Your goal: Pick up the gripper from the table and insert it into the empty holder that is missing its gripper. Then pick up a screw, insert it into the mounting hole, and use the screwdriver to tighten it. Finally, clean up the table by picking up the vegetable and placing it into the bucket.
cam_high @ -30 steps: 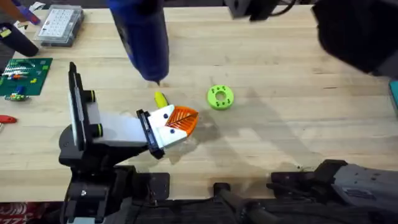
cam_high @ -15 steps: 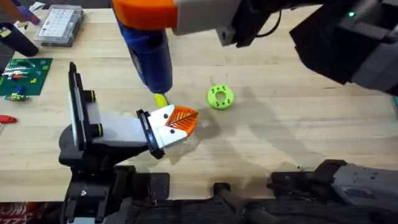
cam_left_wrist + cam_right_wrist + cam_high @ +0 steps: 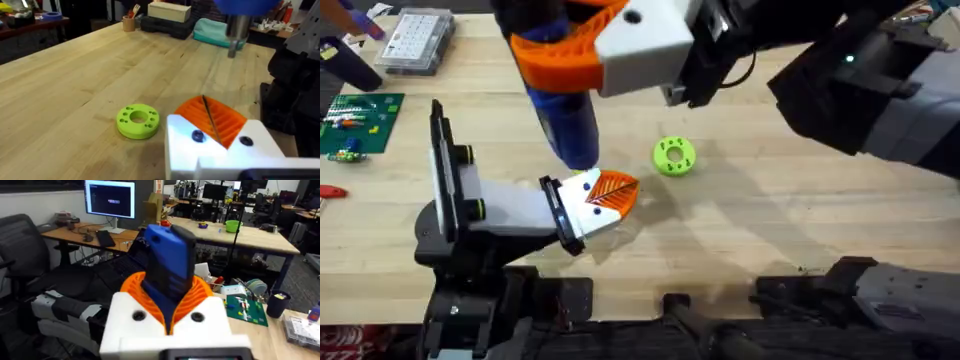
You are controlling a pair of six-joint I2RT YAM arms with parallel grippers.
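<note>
Currently the right gripper (image 3: pixel 582 52), high over the surface's far-middle stretch, has its orange-padded fingers (image 3: pixel 150 287) clamped around the screwdriver (image 3: pixel 567 125), body gripped near its upper half, tip pointing down. In the overhead view that tip sits just at the left gripper (image 3: pixel 603 195), which lies low toward the near-left part of the surface. Left fingers (image 3: pixel 216 117): pressed together, a thin dark seam between the pads, nothing visibly held. Whether a screw sits under the tip cannot be told.

- Left wrist view: screwdriver's metal tip (image 3: pixel 233 37) hangs above the orange pads, apart from them.
- Green disc with holes (image 3: pixel 674 156) lies flat, just beside the left gripper, toward the surface's middle.
- Circuit board (image 3: pixel 358 122) and clear parts box (image 3: pixel 416 40) sit by the far-left corner, well apart from the work.

Handling judgement: screwdriver looks rigid, smooth plastic, likely top-heavy for a pinch grip. Ribbed pads should resist twist, but a hold on the thick blue barrel seems safest. The thin tip looks liable to slip sideways if pressed off-axis.
</note>
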